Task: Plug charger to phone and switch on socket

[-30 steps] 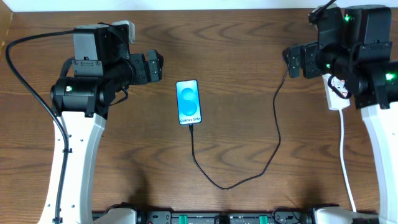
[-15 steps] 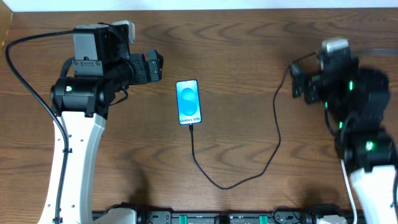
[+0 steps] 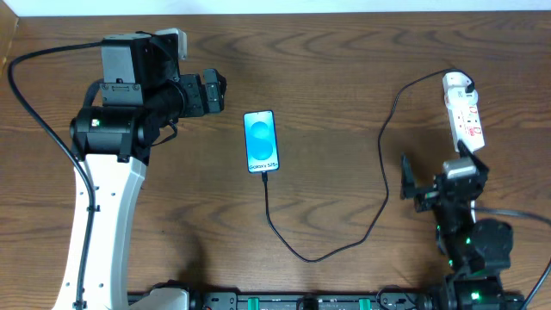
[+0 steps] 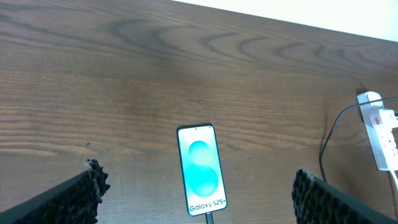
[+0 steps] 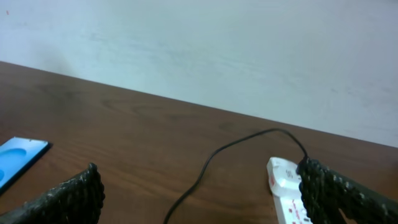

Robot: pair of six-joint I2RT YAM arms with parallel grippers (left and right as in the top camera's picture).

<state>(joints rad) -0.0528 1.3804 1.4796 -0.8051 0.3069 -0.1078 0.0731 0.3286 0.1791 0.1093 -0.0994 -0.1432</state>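
Note:
The phone (image 3: pixel 261 141) lies flat mid-table with its blue screen lit; it also shows in the left wrist view (image 4: pixel 201 169). The black charger cable (image 3: pixel 384 172) joins the phone's near end, loops toward the front and runs up to a white plug on the socket (image 3: pixel 466 116), a white power strip with red marks at the back right. My left gripper (image 3: pixel 213 91) is open and empty, hovering left of the phone. My right gripper (image 3: pixel 436 172) is open and empty, well above the table at the front right, just short of the strip. The right wrist view shows the cable (image 5: pixel 211 163) and strip (image 5: pixel 287 190).
The strip's thicker white cord runs toward the front right behind my right arm. A pale wall (image 5: pixel 199 50) rises behind the table's far edge. Bare wood (image 3: pixel 336 95) lies between the phone and the cable.
My right arm has pulled back from over the power strip at the back right to the front right, uncovering the strip. The left arm, phone and cable have not moved.

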